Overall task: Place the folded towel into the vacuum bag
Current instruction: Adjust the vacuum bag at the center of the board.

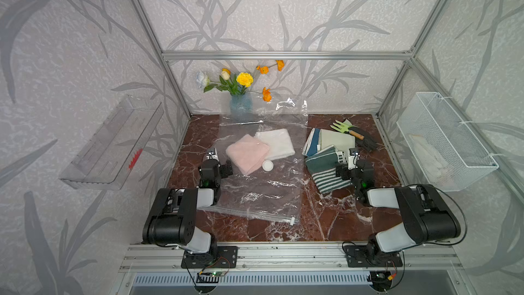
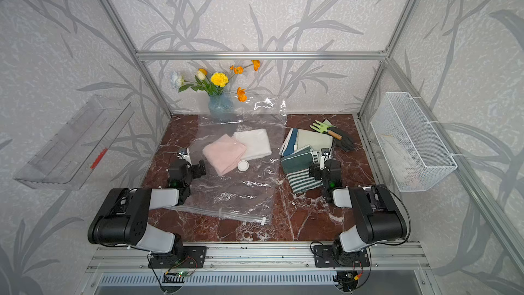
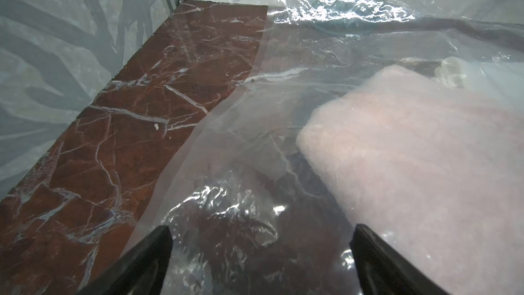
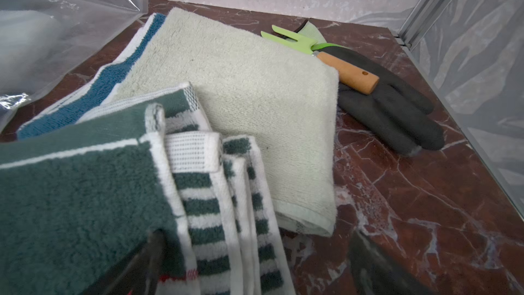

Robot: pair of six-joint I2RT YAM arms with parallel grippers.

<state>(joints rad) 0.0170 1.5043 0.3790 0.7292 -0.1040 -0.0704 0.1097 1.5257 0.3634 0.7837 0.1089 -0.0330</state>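
**Bimanual cell seen from above, with wrist views.** A clear plastic shelf (image 1: 113, 143) hangs on the left wall.

The left gripper (image 3: 261, 227) is poised over the left margin of the vacuum bag (image 1: 263, 191). Its jaws are spread wide and hold nothing. In the left wrist view crinkled film and marble lie between the fingers (image 3: 158, 239).

The bag lies flat on the red marble table (image 1: 326, 217), at centre in both top views. Its far end rises against the blue vase (image 1: 240, 106) of flowers at the back wall. Its zip-seal edge (image 1: 249, 211) faces the front rail and carries the white slider clip (image 1: 292, 220) at its right end.

Within the bag's outline, seen through the film, are a folded pink towel (image 1: 247, 153) and, touching it on the far right side, a folded white towel (image 1: 276, 143). The round valve cap (image 1: 267, 165) sits just beside the pink towel's near corner.

Right of the bag, outside it, a folded green striped towel (image 1: 326, 171) overlaps a pale green towel (image 1: 336, 140) that has a blue band.

The right gripper (image 4: 258, 235) is at the striped towel's right edge. Its jaws are wide apart and grip nothing; one finger is over the dark green cloth and the other over bare marble. Whether they touch cannot be told.

Behind the towels, a green garden fork (image 1: 347, 129) with a wooden handle rests on a black glove (image 1: 367, 141). A white wire basket (image 1: 442, 143) is fixed to the right wall.
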